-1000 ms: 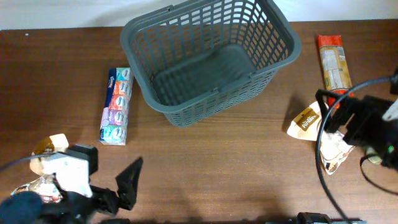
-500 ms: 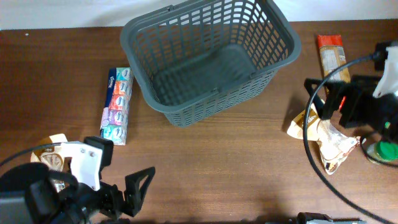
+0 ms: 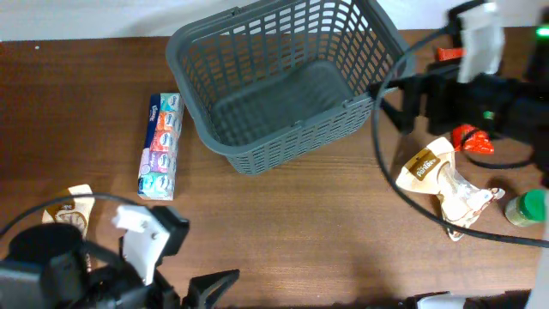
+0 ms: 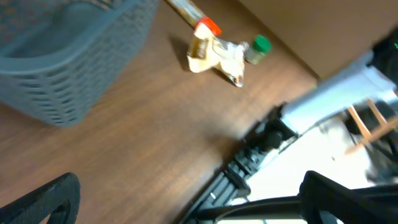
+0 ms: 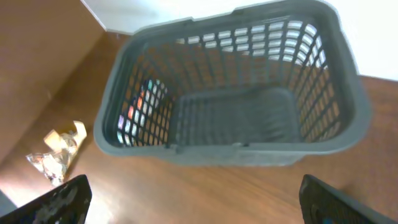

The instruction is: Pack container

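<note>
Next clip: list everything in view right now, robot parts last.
container: one, dark grey, top centre, empty
tissue pack: one, multicoloured, left of container
snack packet: one, tan and white, lower left
pouch: one, tan, right of container
wrapper: one, whitish, crinkled, against pouch
bottle: one, green cap, far right
long packet: one, red end, mostly behind right arm
table: one, brown wood
left gripper: open, empty, near edge
right gripper: open, empty, beside container

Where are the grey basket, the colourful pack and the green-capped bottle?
grey basket point(image 3: 287, 96): overhead view, on its bare base inside.
colourful pack point(image 3: 161, 146): overhead view, on the middle of the wrapper.
green-capped bottle point(image 3: 525, 208): overhead view, on the green cap.
</note>
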Robot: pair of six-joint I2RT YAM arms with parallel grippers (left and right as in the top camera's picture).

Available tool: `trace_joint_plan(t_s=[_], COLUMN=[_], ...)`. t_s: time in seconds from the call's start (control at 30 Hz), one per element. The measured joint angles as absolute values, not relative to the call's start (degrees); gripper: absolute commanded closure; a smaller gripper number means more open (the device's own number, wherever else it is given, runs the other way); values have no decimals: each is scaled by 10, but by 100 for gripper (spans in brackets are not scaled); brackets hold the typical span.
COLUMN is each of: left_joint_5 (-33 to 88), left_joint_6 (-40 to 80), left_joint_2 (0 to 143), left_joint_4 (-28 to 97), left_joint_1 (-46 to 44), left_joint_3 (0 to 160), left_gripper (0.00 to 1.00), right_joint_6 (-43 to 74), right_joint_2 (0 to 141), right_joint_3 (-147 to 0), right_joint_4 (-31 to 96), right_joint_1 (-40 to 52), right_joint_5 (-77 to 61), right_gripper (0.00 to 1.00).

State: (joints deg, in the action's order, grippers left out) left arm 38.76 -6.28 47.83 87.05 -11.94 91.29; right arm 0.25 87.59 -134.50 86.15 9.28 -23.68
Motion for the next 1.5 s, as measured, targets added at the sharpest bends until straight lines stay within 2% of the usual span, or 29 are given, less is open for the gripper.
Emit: trace_joint_plan(t_s=[0.13,0.3,0.53,0.67,0.93,1.43,1.47,1.5], left_joint_5=[329,212,52,2,6,105,112,116], left_joint_6=[-50,0,83,106,119,121,121,121], left_joint_2=[521,599,727,769,790,794,794,794], left_joint_4=[864,856,818,807,807,807,807,807], left_joint_1=[-201,-342,-580,-657,-674,-675,-675,-675], left_joint_3=[914,923,943,944,944,944,944,944], left_gripper=[1,0,0,1,0,0,1,11], right_joint_6=[12,16,-13,-53,-123,-139,-139,-139], right_joint_2=[881,881,898,926,961,1076,1082,1087], right_joint_3=[-1347,-1348,-1352,-1353,-1353,-1353,-1353,-1353], right_joint_4=[877,879,870,873,872,865,865,865], right_joint_1=[135,142,142,142,142,142,142,142], right_joint_5=[-179,-143,-149,-166,-209,-213,-211,-210], right_gripper=[1,1,1,1,1,1,1,1])
